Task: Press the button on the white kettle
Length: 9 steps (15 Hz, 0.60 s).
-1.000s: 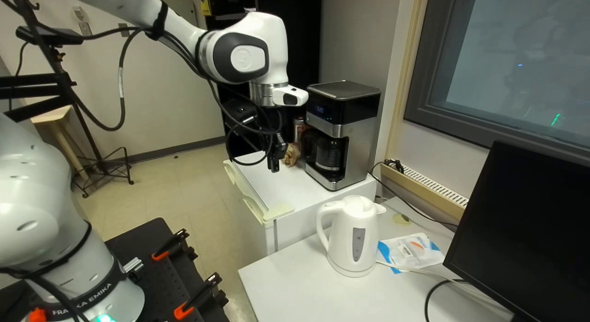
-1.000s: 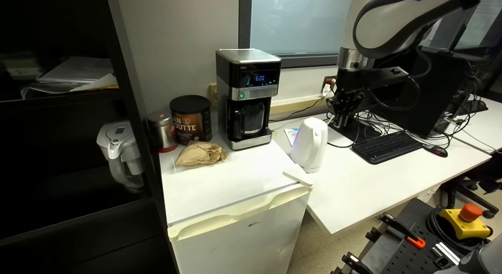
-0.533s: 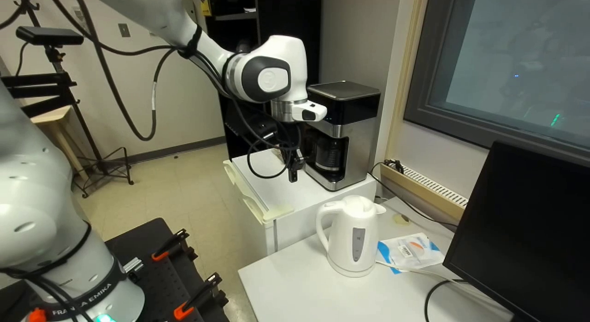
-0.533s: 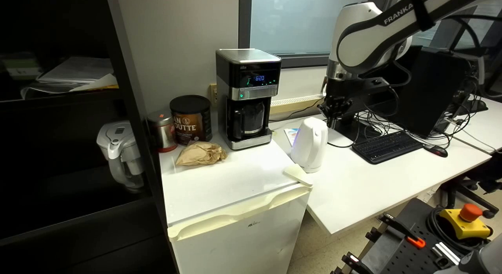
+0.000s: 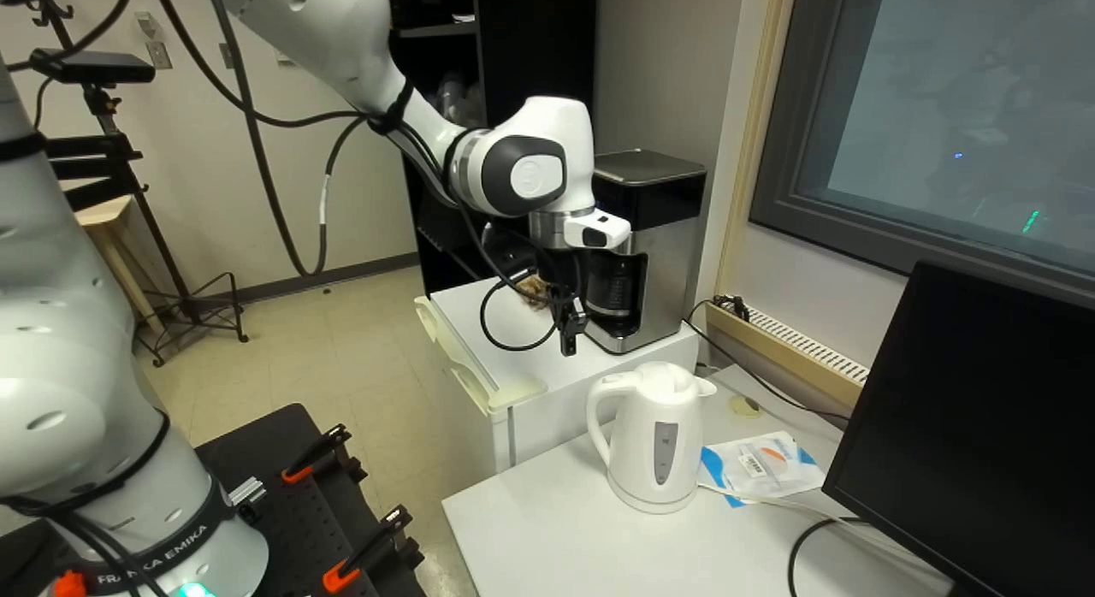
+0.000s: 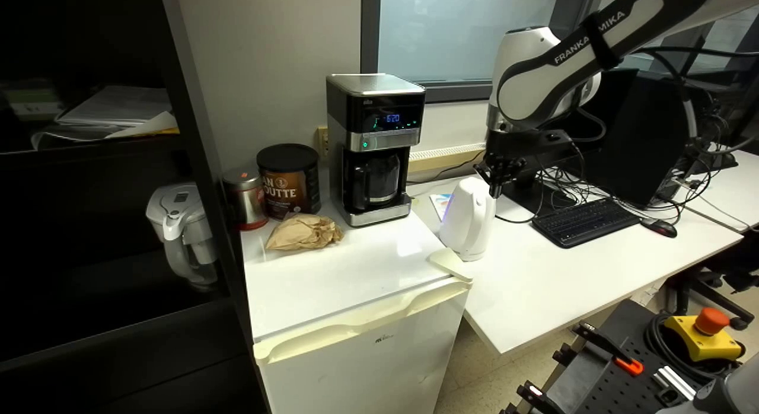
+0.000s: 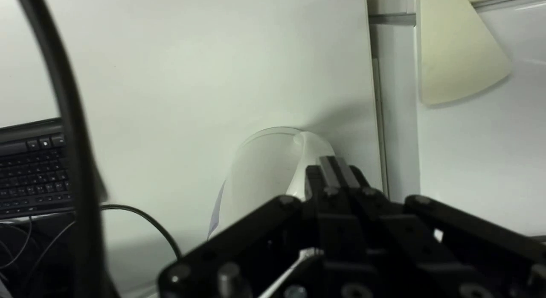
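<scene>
- White kettle point(image 5: 635, 447) is standing upright on the desk point(image 6: 545, 289), just beside the little white fridge point(image 6: 350, 283).
- In an exterior view its loop handle point(image 5: 594, 417) points left and the stubby spout point(image 5: 707, 388) points right, with a grey strip point(image 5: 665, 456) running down the side.
- My pincer point(image 5: 568, 345) hangs near the handle. There's a bit of clear space between the two in that same view, so they're apart.
- The pincer is pinched all the way together, btw. In the wrist view the fingers point(image 7: 328, 172) sit flush side by side and cover part of the handle.
- White-and-blue packet point(image 5: 757, 460) lying flat right by the kettle.
- Further along the desk there's a black monitor point(image 5: 984, 434), and in an exterior view a keyboard point(image 6: 584, 221) and mouse point(image 6: 658, 227), well apart from the kettle.
- Coffee machine point(image 6: 376, 141) is up on the fridge in both exterior views, clock reading 6:20, partly behind my arm point(image 5: 522, 174) in an exterior view.
- Same fridge top: crumpled paper bag point(image 6: 305, 231), brown can point(image 6: 289, 182), metal canister point(image 6: 246, 199).
- Farthest out, a water jug point(image 6: 184, 236) on a dark shelf point(image 6: 112, 325).
</scene>
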Available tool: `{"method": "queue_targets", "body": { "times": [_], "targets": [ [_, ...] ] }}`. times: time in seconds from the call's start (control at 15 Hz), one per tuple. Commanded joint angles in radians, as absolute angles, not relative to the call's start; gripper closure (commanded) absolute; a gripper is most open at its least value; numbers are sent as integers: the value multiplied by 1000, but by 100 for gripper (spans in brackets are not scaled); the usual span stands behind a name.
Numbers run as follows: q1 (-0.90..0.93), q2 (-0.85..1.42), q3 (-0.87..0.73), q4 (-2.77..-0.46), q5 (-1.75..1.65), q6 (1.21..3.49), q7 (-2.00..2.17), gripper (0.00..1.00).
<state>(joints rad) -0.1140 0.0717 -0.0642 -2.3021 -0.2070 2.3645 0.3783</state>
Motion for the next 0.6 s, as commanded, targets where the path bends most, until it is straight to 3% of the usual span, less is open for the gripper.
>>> {"method": "queue_targets", "body": {
  "times": [0.0, 0.53],
  "targets": [
    [-95, 133, -95, -2261, -258, 2417, 456, 95],
    [-66, 219, -143, -2224, -304, 2528, 533, 96]
  ]
}}
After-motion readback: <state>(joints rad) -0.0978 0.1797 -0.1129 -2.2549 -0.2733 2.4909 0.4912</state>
